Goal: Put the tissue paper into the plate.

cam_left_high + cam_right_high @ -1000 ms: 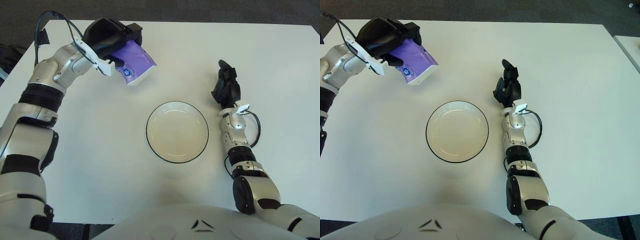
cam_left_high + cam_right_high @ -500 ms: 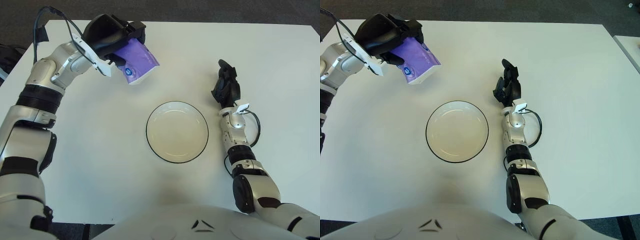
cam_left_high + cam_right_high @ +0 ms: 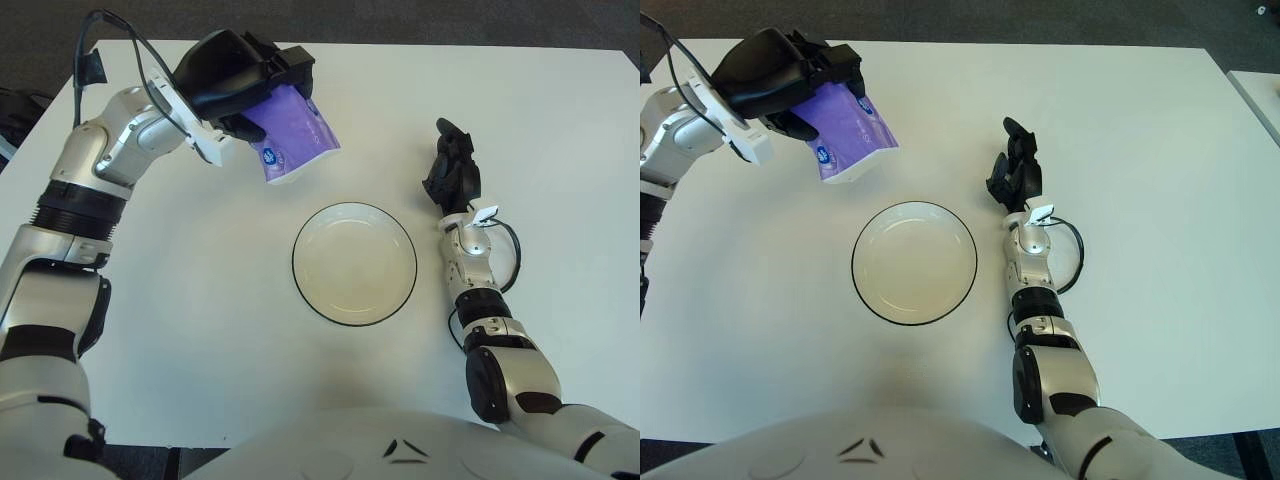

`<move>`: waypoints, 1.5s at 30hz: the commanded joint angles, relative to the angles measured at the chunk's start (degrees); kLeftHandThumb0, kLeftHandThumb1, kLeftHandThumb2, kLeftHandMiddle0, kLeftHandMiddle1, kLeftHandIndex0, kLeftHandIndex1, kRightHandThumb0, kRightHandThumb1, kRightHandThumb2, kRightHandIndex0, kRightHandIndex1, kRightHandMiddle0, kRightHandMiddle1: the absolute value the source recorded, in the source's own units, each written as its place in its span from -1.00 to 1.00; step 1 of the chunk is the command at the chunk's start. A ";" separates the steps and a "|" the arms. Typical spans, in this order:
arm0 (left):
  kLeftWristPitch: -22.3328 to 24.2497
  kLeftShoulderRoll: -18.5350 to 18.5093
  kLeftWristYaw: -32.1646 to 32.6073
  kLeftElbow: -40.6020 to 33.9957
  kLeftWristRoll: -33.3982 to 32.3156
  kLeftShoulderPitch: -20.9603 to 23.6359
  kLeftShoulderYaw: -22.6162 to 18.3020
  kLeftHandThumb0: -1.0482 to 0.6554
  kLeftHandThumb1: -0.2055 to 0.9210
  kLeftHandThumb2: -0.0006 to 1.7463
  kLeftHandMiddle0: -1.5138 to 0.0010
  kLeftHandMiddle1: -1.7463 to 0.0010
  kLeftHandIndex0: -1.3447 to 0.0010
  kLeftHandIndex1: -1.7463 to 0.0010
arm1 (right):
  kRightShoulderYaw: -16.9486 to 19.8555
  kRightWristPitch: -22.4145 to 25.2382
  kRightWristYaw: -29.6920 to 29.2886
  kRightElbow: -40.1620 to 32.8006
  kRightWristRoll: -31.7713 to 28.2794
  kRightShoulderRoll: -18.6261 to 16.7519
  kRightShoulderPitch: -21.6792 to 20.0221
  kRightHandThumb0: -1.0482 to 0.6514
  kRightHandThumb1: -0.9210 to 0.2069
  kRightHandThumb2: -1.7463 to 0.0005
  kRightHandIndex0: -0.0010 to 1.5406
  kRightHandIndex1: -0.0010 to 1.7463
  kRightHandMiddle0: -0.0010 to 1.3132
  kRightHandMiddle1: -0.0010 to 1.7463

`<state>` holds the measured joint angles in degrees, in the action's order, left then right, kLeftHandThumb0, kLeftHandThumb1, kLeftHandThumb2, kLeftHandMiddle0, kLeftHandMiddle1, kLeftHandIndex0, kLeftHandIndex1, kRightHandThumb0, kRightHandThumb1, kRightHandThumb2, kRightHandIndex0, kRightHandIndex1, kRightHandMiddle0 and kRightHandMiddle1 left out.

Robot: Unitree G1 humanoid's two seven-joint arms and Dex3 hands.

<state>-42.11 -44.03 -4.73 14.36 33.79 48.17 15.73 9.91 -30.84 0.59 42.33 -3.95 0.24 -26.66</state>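
Note:
My left hand (image 3: 240,80) is shut on a purple tissue paper pack (image 3: 295,140) and holds it above the table, up and to the left of the plate. The pack tilts with its white end down. The plate (image 3: 354,263) is white with a dark rim and sits empty at the table's middle. My right hand (image 3: 452,170) rests on the table to the right of the plate, fingers curled and holding nothing.
The white table (image 3: 200,330) extends all around the plate. Its far edge runs along the top of the view, and dark floor (image 3: 400,20) lies beyond it. A black cable (image 3: 100,40) loops off my left forearm.
My left hand has carried the tissue pack to the right and slightly down, closer to the plate. The right hand and the plate have not moved.

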 commanded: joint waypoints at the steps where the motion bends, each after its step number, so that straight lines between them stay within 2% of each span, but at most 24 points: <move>1: -2.36 0.29 -1.17 -2.45 -1.99 -1.09 -1.47 0.22 -0.79 1.00 -0.17 -1.00 -0.12 -0.91 | 0.92 5.71 -0.07 10.07 -1.26 -1.46 8.91 -0.56 -1.00 0.05 -0.65 -0.98 -1.00 -0.24; 8: -4.74 2.55 -1.41 -4.70 -2.73 -1.12 -1.25 0.22 -0.79 1.00 -0.17 -1.00 -0.11 -0.91 | 0.86 5.63 0.35 10.89 -1.12 -1.16 8.49 -0.55 -1.00 0.04 -0.67 -0.99 -1.00 -0.26; 11: -4.49 3.79 -1.73 -7.17 -3.18 -3.14 -1.14 0.22 -0.77 1.00 -0.17 -1.00 -0.08 -0.94 | 0.86 5.51 0.43 11.32 -1.07 -1.05 8.31 -0.54 -1.00 0.04 -0.68 -0.99 -1.00 -0.27; 23: -7.07 3.33 -5.21 -10.41 -3.14 -4.03 -1.27 0.22 -0.74 1.00 -0.17 -1.00 -0.01 -0.99 | 0.90 5.47 -0.04 12.57 -0.85 -0.89 7.71 -0.54 -1.00 0.03 -0.70 -1.00 -1.00 -0.27; 29: -7.07 4.04 -8.17 -11.81 -4.83 -4.93 -0.28 0.22 -0.75 1.00 -0.17 -1.00 -0.02 -0.98 | 0.97 5.21 -0.56 12.88 -0.79 -0.95 7.55 -0.53 -1.00 0.03 -0.73 -1.00 -1.00 -0.23; 37: -3.65 7.36 -14.87 -13.72 -6.29 -5.32 3.57 0.22 -0.73 0.99 -0.17 -1.00 0.00 -0.99 | 1.77 4.37 -0.47 13.70 -1.73 -1.44 7.05 -0.51 -1.00 0.03 -0.72 -0.99 -1.00 -0.17; 45: -5.67 9.59 -14.41 -13.57 -5.35 -6.97 3.86 0.22 -0.69 0.97 -0.15 -1.00 0.03 -1.00 | 3.18 3.69 0.88 15.56 -3.14 -1.95 6.22 -0.51 -1.00 0.08 -0.70 -0.99 -1.00 -0.14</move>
<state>-46.55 -35.10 -18.76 1.76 28.38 42.92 19.18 11.37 -32.70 1.05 47.48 -4.59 0.64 -29.92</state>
